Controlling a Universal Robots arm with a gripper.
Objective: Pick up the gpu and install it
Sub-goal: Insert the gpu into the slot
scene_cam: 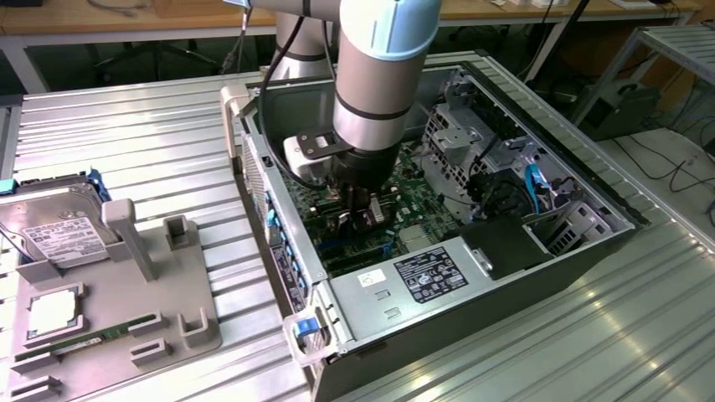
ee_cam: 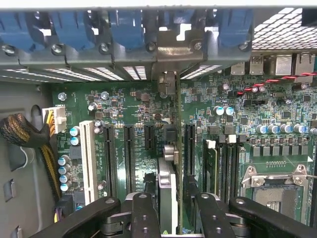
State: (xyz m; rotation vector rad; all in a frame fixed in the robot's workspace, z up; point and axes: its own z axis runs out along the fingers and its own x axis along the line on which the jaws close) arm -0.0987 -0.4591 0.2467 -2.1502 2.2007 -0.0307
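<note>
Reaching down into the open computer case [scene_cam: 581,243] on the metal desk [scene_cam: 146,134], with the hand [scene_cam: 360,219] low over the green motherboard [scene_cam: 419,197]. Gripping the gpu [ee_cam: 168,191] edge-on between the two black fingers [ee_cam: 146,208], half closed around the thin card. Holding the gpu upright, with its long edge lying along the black slots [ee_cam: 129,158] and its silvery bracket end [ee_cam: 167,82] pointing toward the back wall of the case, under the row of blue clips [ee_cam: 126,27]. Sitting right at a slot between two other black slots, but not clear whether resting all the way down in it. Standing beside a long white slot [ee_cam: 88,158] on one side and the square processor socket [ee_cam: 272,188] on the other. Lying near the white slot: a bundle of yellow and black wires [ee_cam: 29,134] going into a white plug [ee_cam: 58,119]. Showing, in the exterior view, the silvery power box with a black label [scene_cam: 430,272] at the near end of the case. Resting well apart from the case, on the exterior view's left, a grey parts holder [scene_cam: 146,293] carrying a silver hard drive [scene_cam: 56,230], a square chip [scene_cam: 54,311] and a green memory stick [scene_cam: 67,345].
</note>
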